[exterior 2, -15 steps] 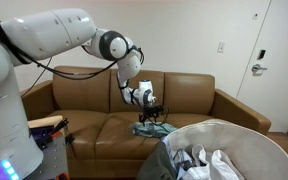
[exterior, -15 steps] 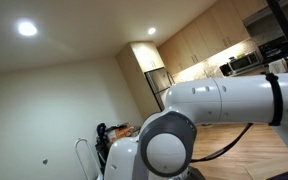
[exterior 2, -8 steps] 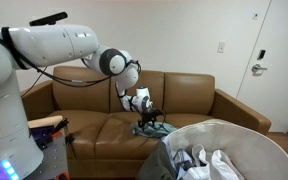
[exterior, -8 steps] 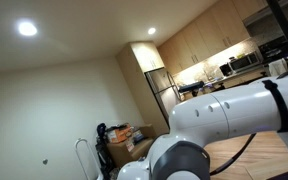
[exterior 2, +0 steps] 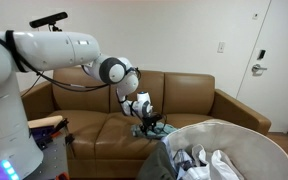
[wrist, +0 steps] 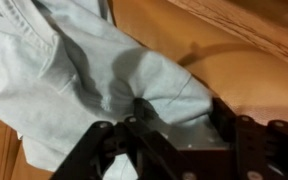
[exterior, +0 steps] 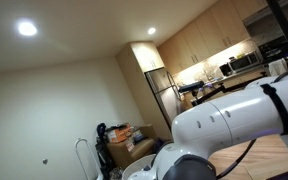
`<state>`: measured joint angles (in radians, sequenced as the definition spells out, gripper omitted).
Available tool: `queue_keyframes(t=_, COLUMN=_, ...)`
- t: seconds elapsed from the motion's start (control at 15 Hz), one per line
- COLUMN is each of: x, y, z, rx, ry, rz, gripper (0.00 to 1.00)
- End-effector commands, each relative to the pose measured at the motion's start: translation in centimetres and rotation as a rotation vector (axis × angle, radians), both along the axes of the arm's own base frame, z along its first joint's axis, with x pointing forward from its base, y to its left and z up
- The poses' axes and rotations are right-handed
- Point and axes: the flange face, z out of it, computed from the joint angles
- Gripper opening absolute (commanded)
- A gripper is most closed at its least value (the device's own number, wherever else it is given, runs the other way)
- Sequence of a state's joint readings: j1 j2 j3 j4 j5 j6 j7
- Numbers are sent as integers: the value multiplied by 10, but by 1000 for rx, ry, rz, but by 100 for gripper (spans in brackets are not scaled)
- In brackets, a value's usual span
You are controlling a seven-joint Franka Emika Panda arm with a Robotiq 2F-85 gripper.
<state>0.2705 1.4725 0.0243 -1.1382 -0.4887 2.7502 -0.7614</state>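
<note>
Sofa and basket: positions as found.
Garment (exterior 2: 150, 129) lies on the sofa (exterior 2: 189, 100) seat, gripper (exterior 2: 155, 123) directly over it; basket (exterior 2: 271, 150) stands before the sofa, clothes (exterior 2: 206, 163) inside it.

The robot's thick, rounded arm of glossy white shells (exterior 2: 59, 48) is showing a round, grey-ringed joint (exterior 2: 112, 70) between its links. A thin black cable (exterior 2: 69, 83) is looping loosely along its outside, and a small black bar (exterior 2: 48, 19) is sticking up behind the upper link. The white wrist is ending in the dark hand (exterior 2: 153, 125), whose black metal fingers (wrist: 94, 150) are filling the bottom of the wrist view. In an exterior view, a dark band (exterior: 280, 100) is ringing the white shell.
</note>
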Motion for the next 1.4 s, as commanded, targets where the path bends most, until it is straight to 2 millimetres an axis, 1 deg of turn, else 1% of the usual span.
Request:
queue_keyframes(t=0.0, x=8, y=-9, z=5, rx=13, ry=-18, rz=18, gripper=39)
queue_keyframes(t=0.07, x=11, y=-10, z=8, rx=19, ry=-18, rz=13, gripper=31)
queue_keyframes(t=0.13, x=14, y=-10, z=11, rx=25, ry=-22, rz=8, gripper=26)
queue_keyframes(t=0.2, x=20, y=-10, z=16, rx=29, ry=-32, rz=4, gripper=18)
queue_keyframes(t=0.27, x=25, y=-11, z=21, rx=29, ry=-41, rz=1, gripper=13)
queue_keyframes(t=0.4, x=41, y=-15, z=44, rx=27, ry=-74, rz=3, gripper=8)
queue_keyframes(t=0.47, x=55, y=-21, z=68, rx=28, ry=-81, rz=10, gripper=7)
queue_keyframes(t=0.53, x=64, y=-24, z=88, rx=37, ry=-74, rz=18, gripper=5)
queue_keyframes(t=0.6, x=75, y=-26, z=115, rx=56, ry=-79, rz=35, gripper=4)
queue_keyframes(t=0.67, x=83, y=-27, z=135, rx=60, ry=-94, rz=34, gripper=8)
queue_keyframes(t=0.73, x=91, y=-30, z=159, rx=68, ry=-97, rz=35, gripper=9)
queue_keyframes(t=0.93, x=113, y=-34, z=241, rx=54, ry=-128, rz=25, gripper=9)
queue_keyframes(t=1.07, x=120, y=-33, z=297, rx=52, ry=-174, rz=36, gripper=8)
queue_keyframes(t=1.13, x=125, y=-31, z=257, rx=53, ry=-183, rz=5, gripper=9)
queue_keyframes(t=1.2, x=129, y=-29, z=281, rx=53, ry=-200, rz=8, gripper=8)
queue_keyframes(t=1.27, x=129, y=-28, z=296, rx=50, ry=-204, rz=8, gripper=8)
queue_keyframes(t=1.33, x=128, y=-27, z=302, rx=48, ry=-204, rz=10, gripper=8)
